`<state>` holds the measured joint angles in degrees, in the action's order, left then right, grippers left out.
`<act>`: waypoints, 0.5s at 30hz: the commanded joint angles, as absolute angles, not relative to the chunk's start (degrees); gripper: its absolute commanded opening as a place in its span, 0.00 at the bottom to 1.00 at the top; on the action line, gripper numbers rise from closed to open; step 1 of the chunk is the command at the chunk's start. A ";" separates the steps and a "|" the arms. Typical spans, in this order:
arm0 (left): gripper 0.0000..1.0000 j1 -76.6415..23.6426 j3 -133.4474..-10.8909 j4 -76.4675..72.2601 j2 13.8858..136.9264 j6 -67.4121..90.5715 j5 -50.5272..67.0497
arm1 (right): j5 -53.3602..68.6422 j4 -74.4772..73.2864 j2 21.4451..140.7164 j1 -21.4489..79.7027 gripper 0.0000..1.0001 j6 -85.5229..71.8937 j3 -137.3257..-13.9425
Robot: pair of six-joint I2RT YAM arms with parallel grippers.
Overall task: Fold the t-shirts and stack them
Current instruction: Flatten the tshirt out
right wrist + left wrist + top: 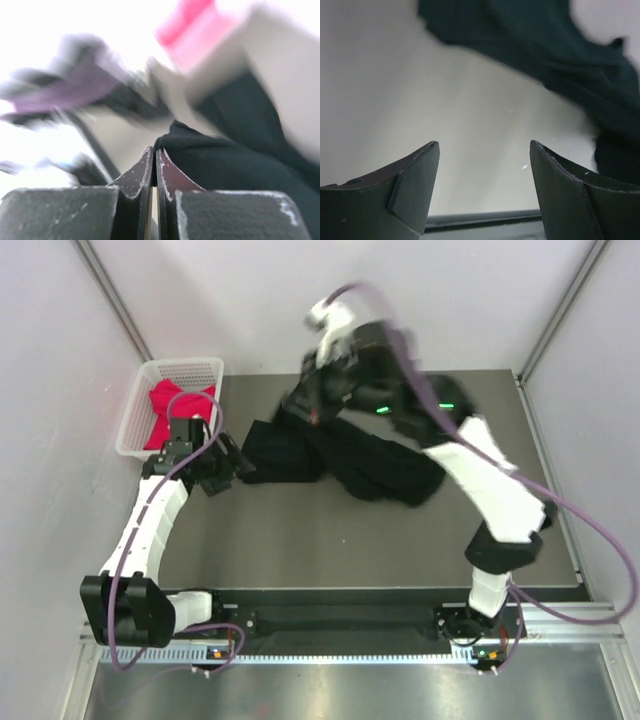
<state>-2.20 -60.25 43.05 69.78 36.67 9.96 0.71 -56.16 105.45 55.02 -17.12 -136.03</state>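
Where the jaws of the right gripper (154, 150) are pressed together, an edge of the black t-shirt (225, 165) is pinched and held raised above the table (350, 540), the rest lying crumpled at mid-table. The left gripper (484, 145) is held wide open and empty, low, just beside the shirt's left edge. The red-pink t-shirt (172, 408) is seen bunched in the white basket (182, 363) at the far left corner.

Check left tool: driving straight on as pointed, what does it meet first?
Probably the black t-shirt; the open left tool faces a strip of bare table with the shirt beyond. Depth unclear.
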 commanded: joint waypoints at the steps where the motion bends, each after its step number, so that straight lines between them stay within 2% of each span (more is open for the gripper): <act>1: 0.78 -1.85 -66.70 39.28 70.05 37.71 11.96 | 12.81 -56.37 100.57 53.97 0.00 -20.72 -150.31; 4: 0.79 -1.85 -70.13 41.30 69.61 36.39 10.11 | 15.12 -32.85 84.77 53.52 0.00 -26.00 -132.06; 6: 0.79 -1.85 -71.19 42.27 68.30 35.16 8.36 | 10.49 -26.74 77.21 53.44 0.00 -27.16 -127.63; 8: 0.79 -1.85 -71.28 44.03 67.42 34.37 6.86 | 6.00 -29.08 75.33 53.52 0.00 -23.23 -129.54; 11: 0.79 -1.85 -70.49 45.88 65.83 33.49 5.19 | -10.15 -35.67 72.25 53.09 0.00 -17.52 -128.77; 12: 0.79 -1.85 -70.31 45.97 65.05 33.31 5.10 | -17.16 -36.64 70.94 52.65 0.00 -15.84 -126.24; 15: 0.79 -2.02 -69.79 46.06 64.42 32.52 5.18 | -26.25 -38.84 70.05 49.67 0.00 -11.52 -120.26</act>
